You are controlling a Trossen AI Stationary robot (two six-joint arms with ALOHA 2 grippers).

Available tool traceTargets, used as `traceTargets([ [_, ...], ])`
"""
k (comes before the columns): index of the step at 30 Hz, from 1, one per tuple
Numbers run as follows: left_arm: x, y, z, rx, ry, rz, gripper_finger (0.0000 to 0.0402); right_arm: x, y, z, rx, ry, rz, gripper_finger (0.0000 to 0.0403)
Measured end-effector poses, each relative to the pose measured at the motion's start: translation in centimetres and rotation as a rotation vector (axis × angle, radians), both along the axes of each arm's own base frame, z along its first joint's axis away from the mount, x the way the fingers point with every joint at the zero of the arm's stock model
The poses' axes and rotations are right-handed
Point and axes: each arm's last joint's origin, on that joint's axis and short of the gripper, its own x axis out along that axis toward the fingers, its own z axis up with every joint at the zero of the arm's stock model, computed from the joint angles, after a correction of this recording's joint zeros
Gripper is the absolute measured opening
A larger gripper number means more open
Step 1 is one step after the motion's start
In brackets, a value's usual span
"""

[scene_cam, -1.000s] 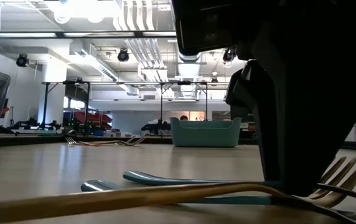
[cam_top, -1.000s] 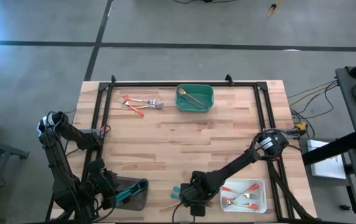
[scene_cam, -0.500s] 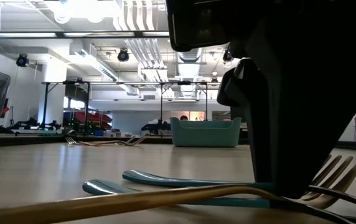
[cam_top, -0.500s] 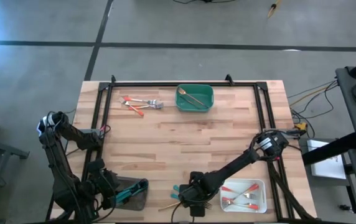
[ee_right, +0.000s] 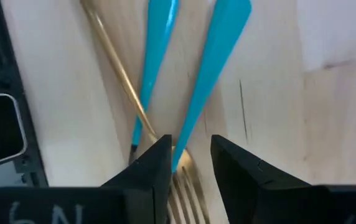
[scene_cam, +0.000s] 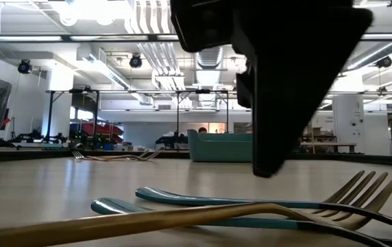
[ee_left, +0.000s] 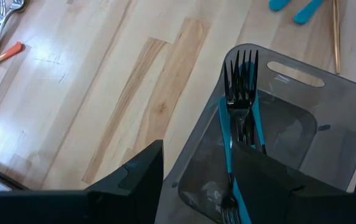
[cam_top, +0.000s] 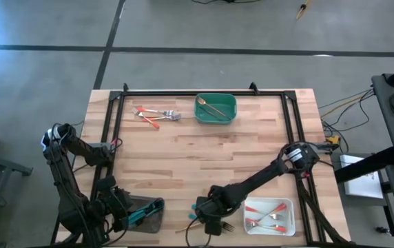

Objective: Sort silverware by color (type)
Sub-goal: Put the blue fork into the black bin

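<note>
- Right gripper (cam_top: 209, 222) low over the near table edge, jaws parted and empty, straddling a gold fork (ee_right: 210, 68) where handle meets head.
- Step in hand, as I judge it: picking the gold fork to carry to the green tray (cam_top: 153, 219).
- Next move calls for closing on the gold fork only; two teal forks lie touching and crossing just beside it, so they could get dragged along.
- Left gripper (ee_left: 193, 180) waits over the grey tray, fingers spread, holding nothing; teal forks (ee_left: 240, 118) already inside.
- White tray (cam_top: 288, 222) just beside holds red-handled pieces.
- Far side: green tray (cam_top: 215, 118) with a gold piece; loose red-handled silverware (cam_top: 154, 115) beside it, unsorted.
</note>
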Motion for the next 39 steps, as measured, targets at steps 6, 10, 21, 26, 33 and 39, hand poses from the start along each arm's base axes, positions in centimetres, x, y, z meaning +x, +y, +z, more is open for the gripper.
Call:
traceTargets([
  [6, 0.0, 0.0, 0.0, -0.004, -0.003, 0.009, 0.0171, 0.1, 0.2, -0.4, 0.01, 0.004, -0.013, 0.0104],
  [10, 0.0, 0.0, 0.0, -0.003, -0.002, 0.01, 0.0171, 0.3, 0.3, -0.3, 0.029, -0.014, -0.047, 0.0105],
  [21, 0.0, 0.0, 0.0, -0.002, -0.003, 0.011, 0.0171, 1.0, 0.6, -2.6, -0.009, -0.021, -0.099, 0.0104],
  [26, 0.0, 0.0, 0.0, -0.002, -0.003, 0.011, 0.0171, 1.0, 0.5, -2.7, -0.032, -0.031, -0.113, 0.0093],
  [33, 0.0, 0.0, 0.0, -0.001, -0.003, 0.01, 0.0171, 1.0, 0.4, -2.7, -0.051, -0.034, -0.121, 0.0018],
  [39, 0.0, 0.0, 0.0, -0.002, -0.003, 0.01, 0.0171, 1.0, 0.3, -2.3, -0.043, -0.04, -0.12, 0.0014],
])
